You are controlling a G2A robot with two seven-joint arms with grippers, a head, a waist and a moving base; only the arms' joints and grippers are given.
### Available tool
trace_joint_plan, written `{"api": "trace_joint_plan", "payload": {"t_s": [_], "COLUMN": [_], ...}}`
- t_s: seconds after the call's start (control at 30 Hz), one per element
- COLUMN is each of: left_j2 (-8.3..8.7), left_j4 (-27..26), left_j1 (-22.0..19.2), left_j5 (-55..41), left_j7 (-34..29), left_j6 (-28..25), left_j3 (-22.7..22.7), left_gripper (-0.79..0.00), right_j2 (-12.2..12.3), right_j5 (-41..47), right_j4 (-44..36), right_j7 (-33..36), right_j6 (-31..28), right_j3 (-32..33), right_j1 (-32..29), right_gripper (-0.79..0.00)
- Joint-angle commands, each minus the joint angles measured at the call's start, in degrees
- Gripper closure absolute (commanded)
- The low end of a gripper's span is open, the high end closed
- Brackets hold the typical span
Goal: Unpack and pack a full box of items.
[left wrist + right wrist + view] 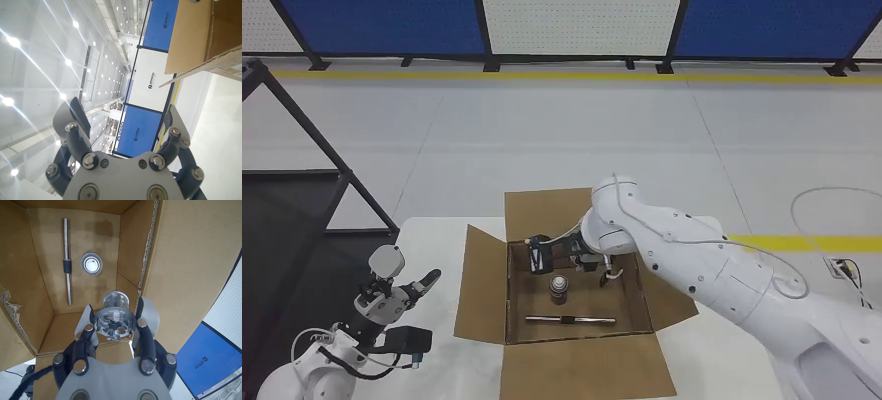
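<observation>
Now: right gripper (115,306) clamped on metal part (113,323) inside box (170,256)

Top view: can (559,290) upright, rod (570,319) flat on the box floor. Left wrist: left gripper (122,108) spread wide, empty. Right wrist: metal part pinched near a box corner

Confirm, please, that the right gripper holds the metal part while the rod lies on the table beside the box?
No: the rod lies inside the box, as the right wrist view shows; the right gripper does hold the metal part.
</observation>
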Motion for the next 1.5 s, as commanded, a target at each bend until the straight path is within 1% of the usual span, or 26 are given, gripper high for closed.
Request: {"api": "trace_joint_plan", "payload": {"t_s": [0.0, 0.1, 0.17, 0.23, 0.33, 0.53, 0.8, 0.93, 1.13, 1.3, 1.47], "left_j2": [0.0, 0.0, 0.0, 0.0, 0.0, 0.0, 0.0, 0.0, 0.0, 0.0, 0.0], "left_j4": [0.0, 0.0, 0.0, 0.0, 0.0, 0.0, 0.0, 0.0, 0.0, 0.0, 0.0], "left_j1": [0.0, 0.0, 0.0, 0.0, 0.0, 0.0, 0.0, 0.0, 0.0, 0.0, 0.0], "left_j5": [0.0, 0.0, 0.0, 0.0, 0.0, 0.0, 0.0, 0.0, 0.0, 0.0, 0.0], "left_j7": [0.0, 0.0, 0.0, 0.0, 0.0, 0.0, 0.0, 0.0, 0.0, 0.0, 0.0], "left_j6": [0.0, 0.0, 0.0, 0.0, 0.0, 0.0, 0.0, 0.0, 0.0, 0.0, 0.0], "left_j3": [0.0, 0.0, 0.0, 0.0, 0.0, 0.0, 0.0, 0.0, 0.0, 0.0, 0.0], "left_gripper": [-0.785, -0.785, -0.785, -0.785, -0.785, -0.785, -0.785, -0.785, -0.785, -0.785, -0.785], "right_j2": [0.0, 0.3, 1.1, 2.2, 4.5, 11.1, 21.8, 27.1, 34.2, 39.2, 43.3], "right_j5": [0.0, -1.7, -1.9, -1.4, -0.6, 2.6, 7.3, 8.0, 8.3, 8.9, 10.0], "right_j4": [0.0, -2.1, -4.0, -6.3, -10.6, -20.9, -33.6, -39.1, -47.7, -51.9, -53.6], "right_j7": [0.0, -1.2, -0.3, 1.2, 3.2, 7.8, 12.5, 14.2, 17.3, 17.8, 16.7], "right_j6": [0.0, 0.5, 0.5, 1.2, 3.3, 7.9, 12.5, 14.3, 17.4, 17.8, 16.7], "right_j3": [0.0, 0.5, 1.4, 2.6, 4.3, 8.2, 16.0, 22.4, 34.2, 43.9, 53.2], "right_j1": [0.0, -0.2, 0.0, 0.2, 0.1, -0.8, -5.1, -9.4, -18.7, -26.9, -35.6], "right_gripper": [0.0, 0.0, 0.0, 0.0, 0.0, 0.0, 0.0, 0.0, 0.0, 0.0, 0.0]}}
